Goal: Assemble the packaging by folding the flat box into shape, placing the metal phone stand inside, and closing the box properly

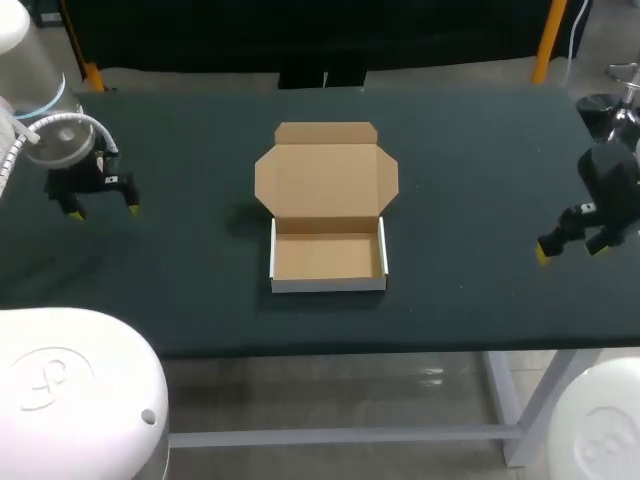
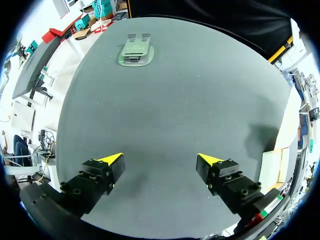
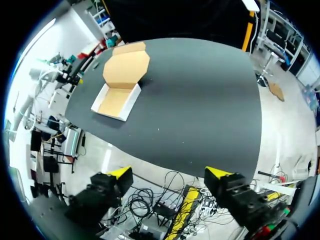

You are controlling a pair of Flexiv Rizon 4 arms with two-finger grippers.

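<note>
Though the box [image 1: 328,256] stands folded and open, our left gripper [image 1: 104,209] and right gripper [image 1: 570,250] hang spread, phone stand [image 2: 136,52] unpacked.

The head camera looks down from behind on the whole table [image 1: 480,200], box [image 1: 328,255] central. The left wrist camera hangs low over the table, facing the far stand [image 2: 135,52]. The right wrist camera, past the table's edge, also sees the box.
</note>
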